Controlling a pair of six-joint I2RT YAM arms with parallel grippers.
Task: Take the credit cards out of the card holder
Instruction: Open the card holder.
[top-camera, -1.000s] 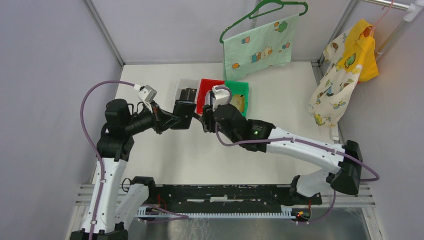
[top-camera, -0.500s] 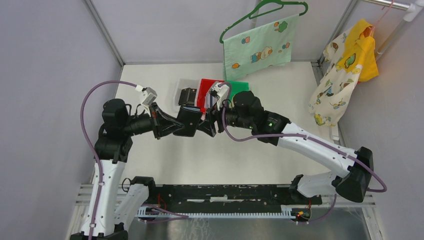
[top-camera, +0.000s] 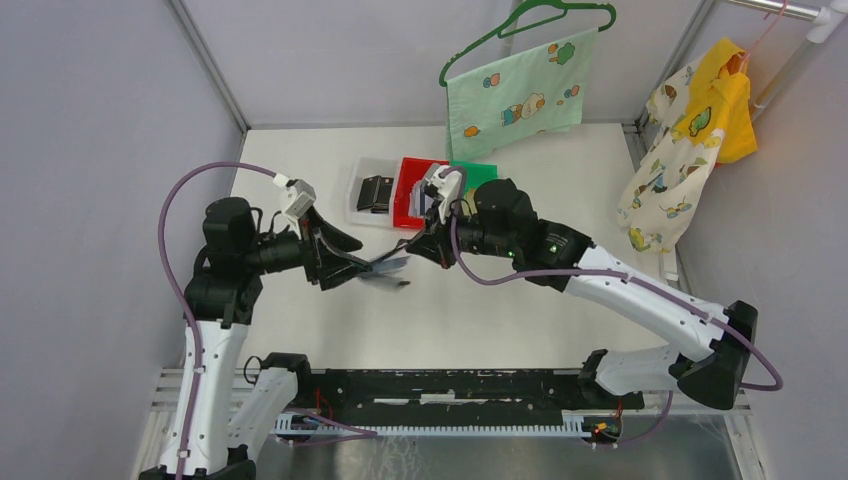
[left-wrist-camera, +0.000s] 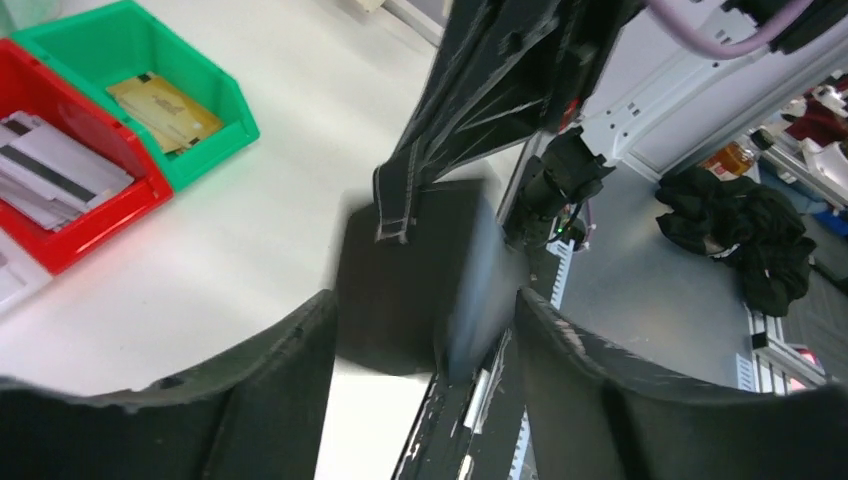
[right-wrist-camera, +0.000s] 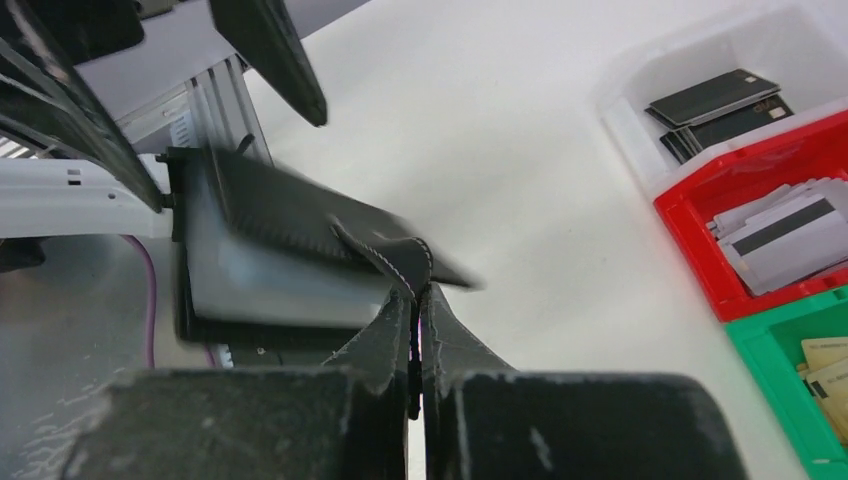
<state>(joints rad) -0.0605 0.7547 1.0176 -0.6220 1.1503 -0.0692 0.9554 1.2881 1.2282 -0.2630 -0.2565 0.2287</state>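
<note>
Nearest, the left gripper (top-camera: 365, 256) is seen with its 2 fingers (left-wrist-camera: 270, 390) spread wide, and nothing is gripped by it. The black holder (right-wrist-camera: 270, 215) is hung in the air between those fingers, above the counter (top-camera: 560, 200) and in front of the bins. Whether the fingers are touched by it cannot be told, as it is blurred. Its grey-blue lining (right-wrist-camera: 255, 285) is turned partly into the right wrist view. It cannot be told whether any cards are left inside.

Just beyond, the right gripper (right-wrist-camera: 418, 292) is closed tight, and the holder's tab (right-wrist-camera: 395, 258) is pinched between its tips, so the holder is carried by that tab alone.

Farther back, 3 bins are set in a row, touching. Dark cards (right-wrist-camera: 710, 100) are held in the clear bin (top-camera: 362, 195) on the left, grey cards (right-wrist-camera: 790, 235) in the red bin (right-wrist-camera: 700, 215) in the middle, and tan cards (right-wrist-camera: 830, 365) in the green bin (right-wrist-camera: 770, 370) on the right.

At the back, a pale green printed cloth (top-camera: 520, 95) is hung on a green hanger (top-camera: 560, 10), and yellow and white garments (top-camera: 690, 140) are hung at the right
</note>
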